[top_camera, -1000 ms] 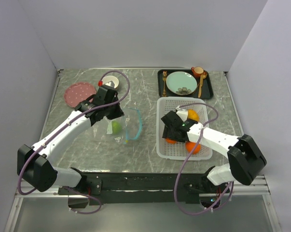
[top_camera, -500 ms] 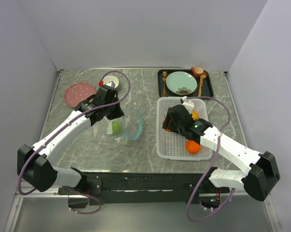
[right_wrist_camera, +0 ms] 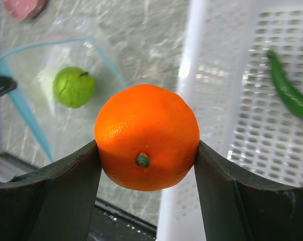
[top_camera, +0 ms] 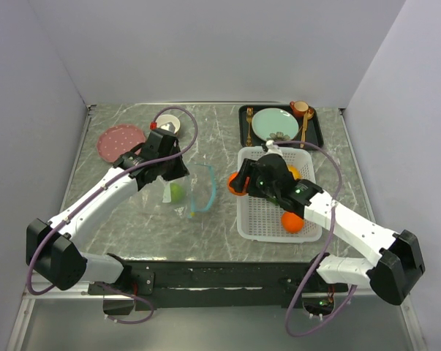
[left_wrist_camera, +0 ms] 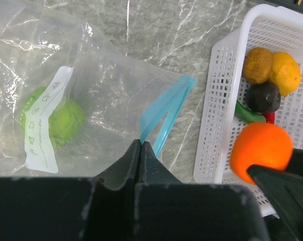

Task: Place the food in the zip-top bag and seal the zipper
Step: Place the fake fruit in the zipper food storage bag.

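Note:
The clear zip-top bag (top_camera: 182, 196) lies left of the white basket (top_camera: 243, 219), with its teal zipper (top_camera: 208, 191) mouth held open. A green apple (top_camera: 176, 192) is inside it. My left gripper (top_camera: 178, 170) is shut on the bag's upper zipper edge (left_wrist_camera: 164, 113). My right gripper (top_camera: 238, 183) is shut on an orange (right_wrist_camera: 146, 135) and holds it above the basket's left rim, right of the bag mouth. In the basket lie another orange (top_camera: 293, 221), a yellow-brown fruit (left_wrist_camera: 257, 64), a dark round one (left_wrist_camera: 264, 96), a green pepper (right_wrist_camera: 289, 93) and a red chili (left_wrist_camera: 270, 117).
A black tray (top_camera: 317, 139) with a teal plate, fork, spoon and cup stands behind the basket. A pink plate (top_camera: 121, 140) and a white bowl (top_camera: 167, 123) sit at the back left. Grey walls close in the table on three sides.
My right gripper has lifted an orange out of the basket and carried it left to the basket's left rim, toward the bag. The left arm and bag have stayed put.

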Motion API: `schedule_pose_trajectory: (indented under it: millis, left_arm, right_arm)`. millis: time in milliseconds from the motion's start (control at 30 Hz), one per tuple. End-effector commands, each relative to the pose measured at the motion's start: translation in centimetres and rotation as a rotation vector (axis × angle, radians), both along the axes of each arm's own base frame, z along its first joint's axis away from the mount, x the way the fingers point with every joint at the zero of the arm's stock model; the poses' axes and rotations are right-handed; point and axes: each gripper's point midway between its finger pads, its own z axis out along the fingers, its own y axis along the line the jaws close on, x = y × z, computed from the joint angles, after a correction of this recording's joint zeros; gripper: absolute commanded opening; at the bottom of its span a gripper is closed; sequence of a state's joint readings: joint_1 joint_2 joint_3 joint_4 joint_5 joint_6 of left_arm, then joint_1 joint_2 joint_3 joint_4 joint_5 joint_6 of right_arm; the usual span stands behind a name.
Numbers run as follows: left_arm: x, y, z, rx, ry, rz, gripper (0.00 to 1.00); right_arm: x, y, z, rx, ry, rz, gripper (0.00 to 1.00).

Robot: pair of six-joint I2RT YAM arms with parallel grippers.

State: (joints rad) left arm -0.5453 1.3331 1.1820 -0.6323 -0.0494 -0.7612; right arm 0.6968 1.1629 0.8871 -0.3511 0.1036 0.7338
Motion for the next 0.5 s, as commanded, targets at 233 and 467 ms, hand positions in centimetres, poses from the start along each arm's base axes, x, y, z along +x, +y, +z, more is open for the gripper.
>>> schedule_pose_trajectory:
  millis: [233,467]
  left_arm:
    - [0.4,-1.5,2.2,-0.081,-0.063,-0.049,0.01]
    - [0.2,-2.0,2.7,-0.113,-0.078,-0.075,0.01]
  right_arm:
    - [0.3,6.5,3.0,0.194,-0.037,0.236,0.29]
    - [0.4,9.3,2.3,0.218,-0.009,0.316,0.30]
